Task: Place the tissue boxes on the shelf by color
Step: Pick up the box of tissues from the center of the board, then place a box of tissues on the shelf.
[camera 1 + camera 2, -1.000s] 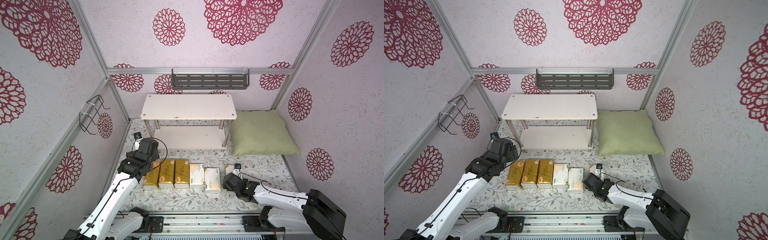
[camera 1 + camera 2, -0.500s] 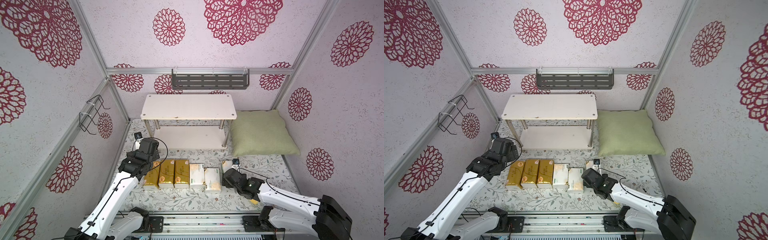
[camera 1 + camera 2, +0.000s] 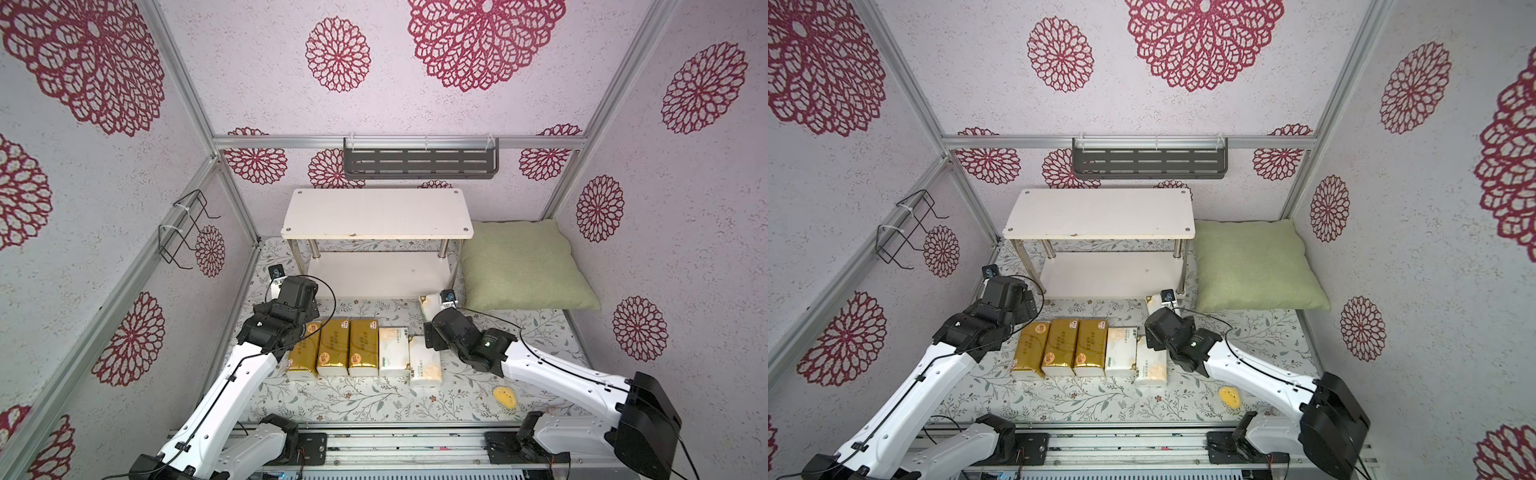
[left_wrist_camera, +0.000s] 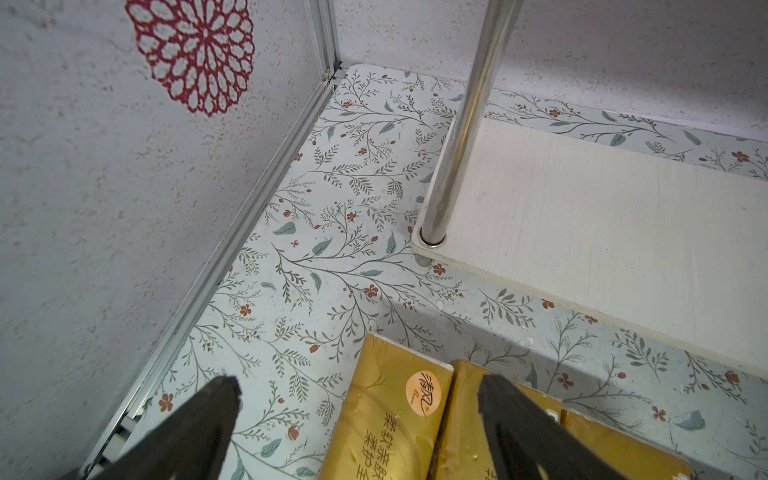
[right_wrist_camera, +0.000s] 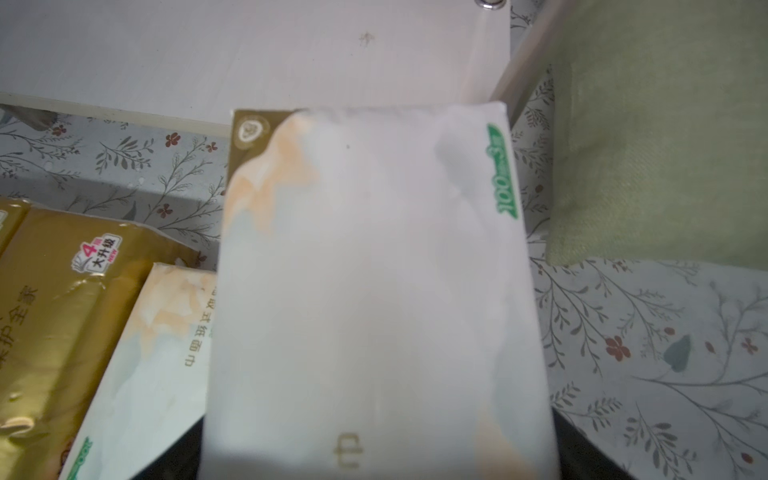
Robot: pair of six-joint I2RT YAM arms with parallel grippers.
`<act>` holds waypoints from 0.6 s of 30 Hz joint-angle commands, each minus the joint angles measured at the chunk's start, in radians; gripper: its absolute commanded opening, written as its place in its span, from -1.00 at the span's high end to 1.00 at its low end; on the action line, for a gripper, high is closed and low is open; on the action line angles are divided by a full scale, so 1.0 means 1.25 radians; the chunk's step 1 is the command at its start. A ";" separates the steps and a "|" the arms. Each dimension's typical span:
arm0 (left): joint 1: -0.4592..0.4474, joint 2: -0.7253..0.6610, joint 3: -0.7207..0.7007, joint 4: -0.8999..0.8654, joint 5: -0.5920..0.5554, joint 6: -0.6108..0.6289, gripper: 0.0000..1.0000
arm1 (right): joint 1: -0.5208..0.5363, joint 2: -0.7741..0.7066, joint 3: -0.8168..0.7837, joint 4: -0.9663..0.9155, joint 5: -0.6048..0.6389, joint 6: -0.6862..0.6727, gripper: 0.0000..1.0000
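The white two-tier shelf (image 3: 376,216) stands at the back with both boards bare. Three gold tissue boxes (image 3: 332,347) and two white tissue boxes (image 3: 394,351) lie in a row on the floor in front of it. My left gripper (image 4: 357,386) hangs open over the far end of the leftmost gold box (image 4: 386,419). My right gripper (image 5: 380,440) is shut on a third white tissue box (image 5: 374,270), held off the floor by the shelf's right front leg (image 3: 451,272). That box hides its fingers.
A green pillow (image 3: 523,266) lies right of the shelf. A small yellow object (image 3: 505,397) sits on the floor near the right arm. A dark grey slotted rack (image 3: 419,164) hangs on the back wall and a black wire rack (image 3: 185,228) on the left wall.
My right arm has lifted the white box and carried it from the right of the row toward the shelf's right front leg, uncovering the yellow object. The left arm has barely moved.
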 commanded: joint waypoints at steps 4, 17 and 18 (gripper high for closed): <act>0.005 -0.001 -0.001 -0.019 0.013 -0.015 -0.95 | -0.089 0.108 0.097 0.120 -0.071 -0.122 -0.76; -0.005 -0.023 -0.042 -0.045 0.065 -0.080 -0.95 | -0.172 0.341 0.271 0.191 -0.113 -0.108 -0.76; -0.005 -0.025 -0.044 -0.045 0.065 -0.082 -0.95 | -0.175 0.350 0.281 0.193 -0.111 -0.106 -0.76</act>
